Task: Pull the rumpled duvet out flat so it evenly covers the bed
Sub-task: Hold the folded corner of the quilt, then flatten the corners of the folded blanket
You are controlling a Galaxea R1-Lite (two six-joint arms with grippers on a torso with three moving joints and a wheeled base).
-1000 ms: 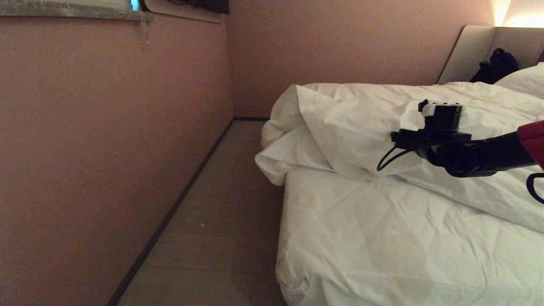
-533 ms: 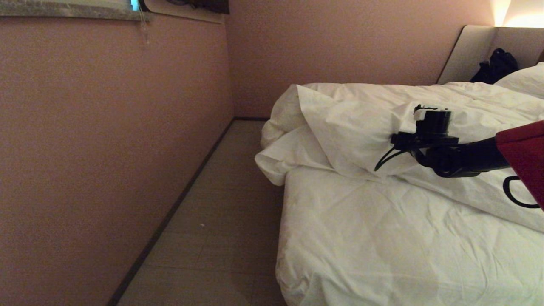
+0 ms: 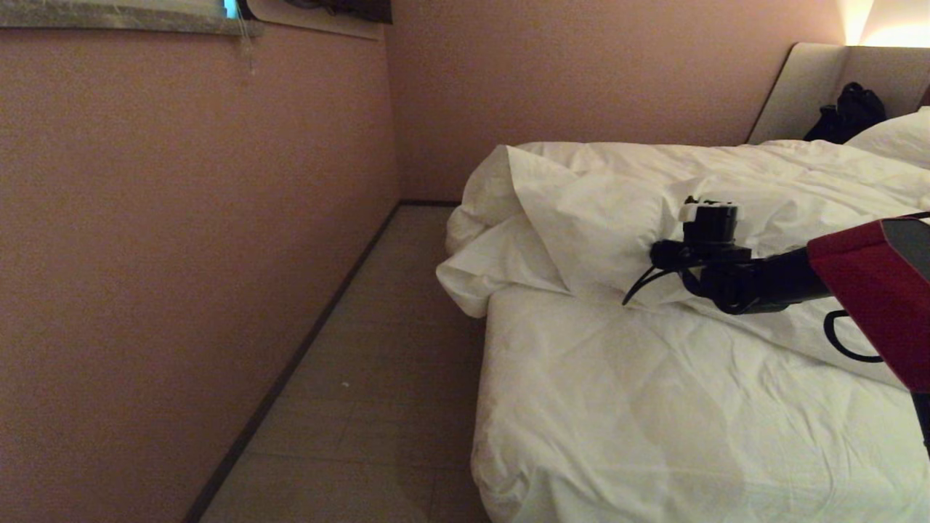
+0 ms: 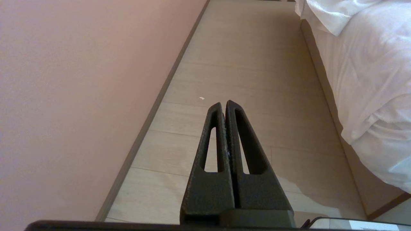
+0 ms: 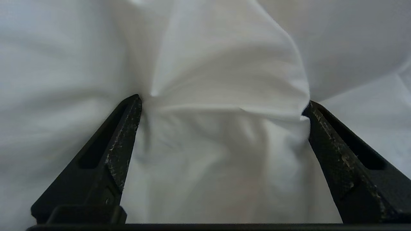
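The duvet [image 3: 639, 211], bunched toward the bed's [image 3: 654, 421] far side, has a fold lying directly between the right gripper's [image 5: 221, 99] wide-apart fingers, while the left gripper [image 4: 223, 107], pressed together, hangs over the floor.

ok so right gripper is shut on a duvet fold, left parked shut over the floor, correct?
Not quite: the right gripper is open, its fingers spread wide either side of a duvet fold, not yet closed, as the right wrist view shows. The left gripper is parked shut over the floor.

head: above bed [image 3: 654, 407] corner | wrists: close, floor/duvet [image 5: 224, 64]
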